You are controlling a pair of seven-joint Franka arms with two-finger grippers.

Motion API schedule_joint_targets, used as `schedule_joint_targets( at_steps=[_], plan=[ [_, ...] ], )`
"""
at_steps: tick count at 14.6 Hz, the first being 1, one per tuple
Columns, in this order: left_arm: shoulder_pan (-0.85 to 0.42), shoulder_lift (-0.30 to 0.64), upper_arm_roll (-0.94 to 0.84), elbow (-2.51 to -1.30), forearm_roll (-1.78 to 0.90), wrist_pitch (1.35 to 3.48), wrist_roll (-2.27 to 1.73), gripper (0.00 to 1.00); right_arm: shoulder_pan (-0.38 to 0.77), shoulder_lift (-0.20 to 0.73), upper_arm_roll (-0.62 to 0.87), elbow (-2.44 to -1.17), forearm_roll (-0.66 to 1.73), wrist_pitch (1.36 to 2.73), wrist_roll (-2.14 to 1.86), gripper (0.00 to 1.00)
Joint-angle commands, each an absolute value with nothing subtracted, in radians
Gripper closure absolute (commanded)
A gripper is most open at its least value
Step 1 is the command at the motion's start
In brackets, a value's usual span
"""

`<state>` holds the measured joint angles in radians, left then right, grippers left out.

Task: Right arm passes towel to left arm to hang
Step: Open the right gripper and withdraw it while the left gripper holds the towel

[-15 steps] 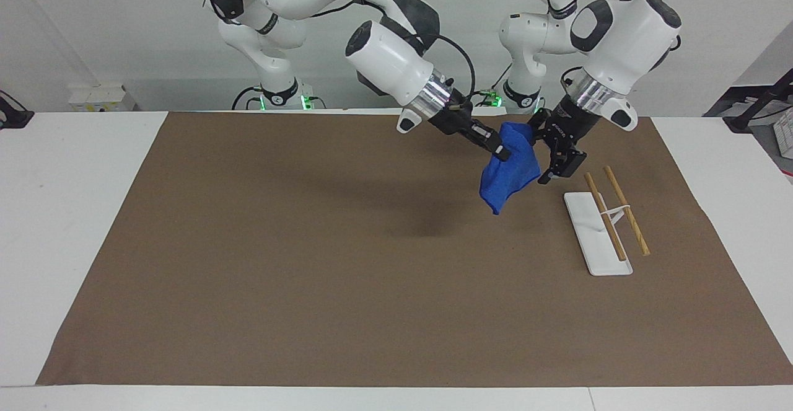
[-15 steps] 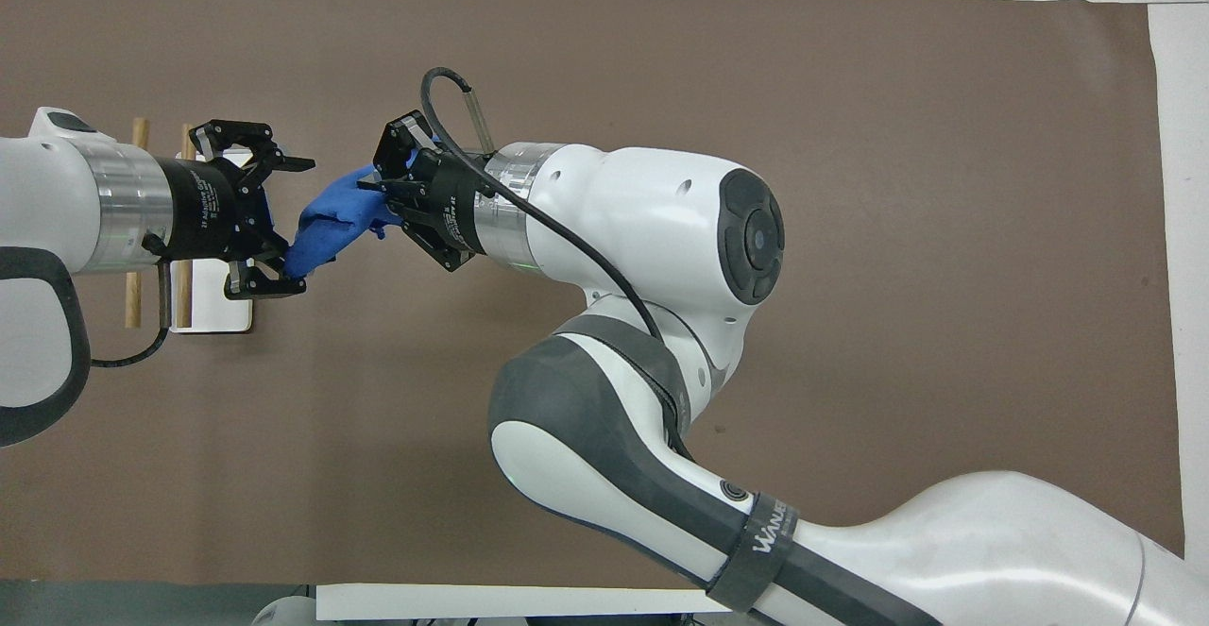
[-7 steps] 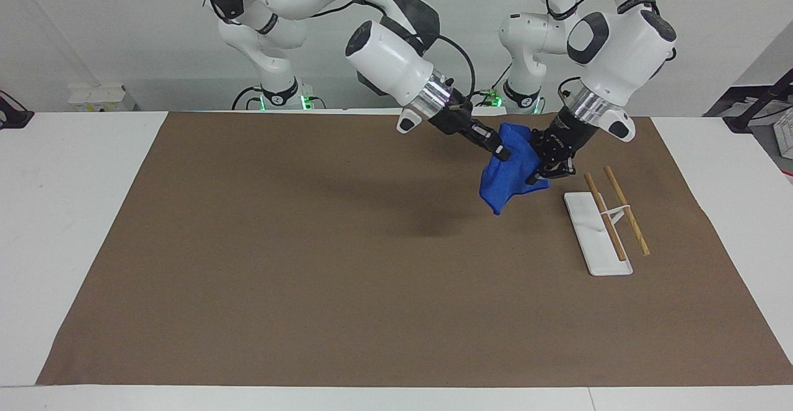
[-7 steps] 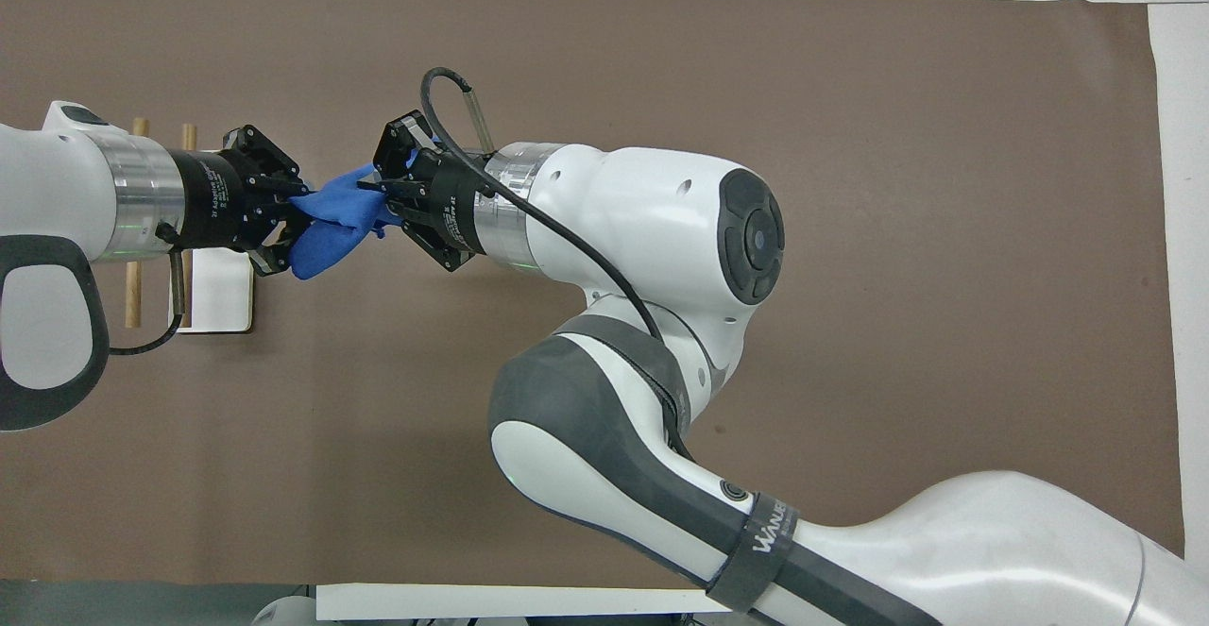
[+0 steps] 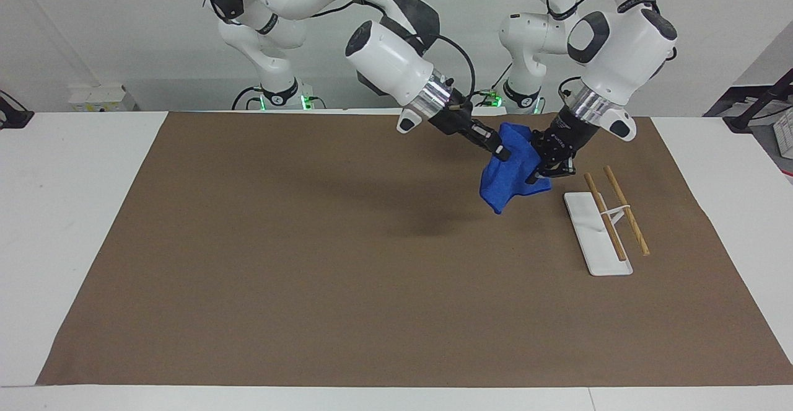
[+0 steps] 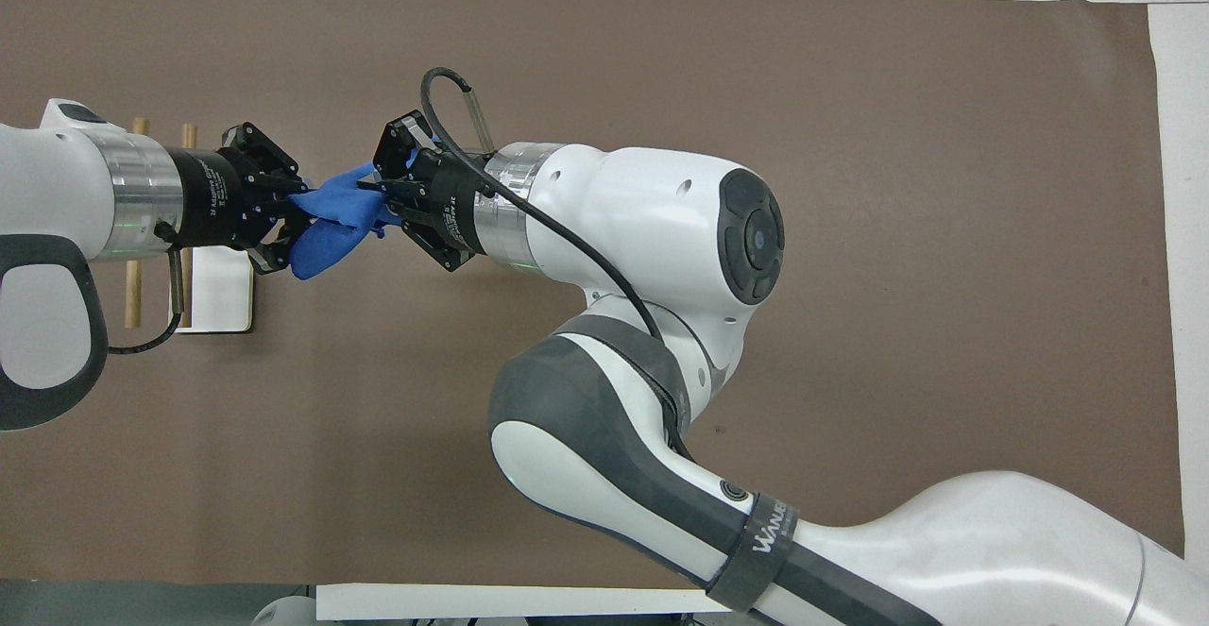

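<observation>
The towel [image 5: 511, 169] [image 6: 331, 225] hangs in the air between the two grippers, over the brown mat [image 5: 310, 262] [image 6: 756, 69] toward the left arm's end of the table. The right gripper [image 5: 500, 149] [image 6: 385, 196] is clenched on the towel's upper part, reaching in at a slant from the right arm [image 5: 396, 67] [image 6: 642, 229]. The left gripper [image 5: 545, 172] [image 6: 283, 220], on the left arm [image 5: 619, 45] [image 6: 57, 201], comes at the cloth from the rack's direction, and its fingers are closed on the towel's edge there; how much cloth they pinch is hard to tell, since the folds hide the tips.

The towel is bright blue and bunched up, gathered at the top where both grippers meet it, with one loose corner drooping toward the mat without touching it. It casts a soft shadow on the mat.

Just beside the left gripper, toward the left arm's end of the table, stands the rack [image 5: 604, 222] [image 6: 189, 296]: a white base with two wooden rods held across it, both rods bare. The towel hangs near the rack but apart from it. The mat spreads wide toward the right arm's end, and a white table edge [image 5: 62, 212] borders it.
</observation>
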<state>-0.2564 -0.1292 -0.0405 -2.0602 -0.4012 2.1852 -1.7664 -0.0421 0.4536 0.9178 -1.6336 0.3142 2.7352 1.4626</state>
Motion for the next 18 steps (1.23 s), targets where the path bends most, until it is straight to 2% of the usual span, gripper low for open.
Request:
schedule_joint_targets(
  at_steps=[1,2,3,8,10,14,18],
  plan=[
    [-0.264,-0.120,-0.032,-2.049,-0.411,2.191,-1.753,1.00,-0.046,0.462,0.928,-1.618,0.325,2.734,1.463,0.59],
    [-0.264,-0.120,-0.032,-2.049,-0.410,2.191,-1.753,1.00,-0.045,0.459,0.924,-1.618,0.325,2.735,1.460,0.17],
    [-0.262,-0.120,-0.032,-2.049,-0.410,2.191,-1.752,1.00,-0.043,0.447,0.917,-1.620,0.322,2.737,1.456,0.00],
    [-0.265,-0.118,-0.032,-2.040,-0.403,2.204,-1.666,1.00,-0.044,0.275,0.815,-1.774,0.321,2.712,1.162,0.00],
    [-0.262,-0.114,-0.032,-2.037,-0.385,2.215,-1.634,1.00,-0.044,0.226,0.741,-1.799,0.315,2.573,0.996,0.00],
    [-0.209,-0.106,-0.031,-2.037,-0.379,2.227,-1.320,1.00,-0.041,0.149,0.504,-1.799,0.307,2.233,0.515,0.00],
    [-0.108,-0.106,-0.029,-2.040,-0.376,2.220,-1.149,1.00,-0.040,0.086,0.205,-1.795,0.293,2.044,0.180,0.00]
  ],
)
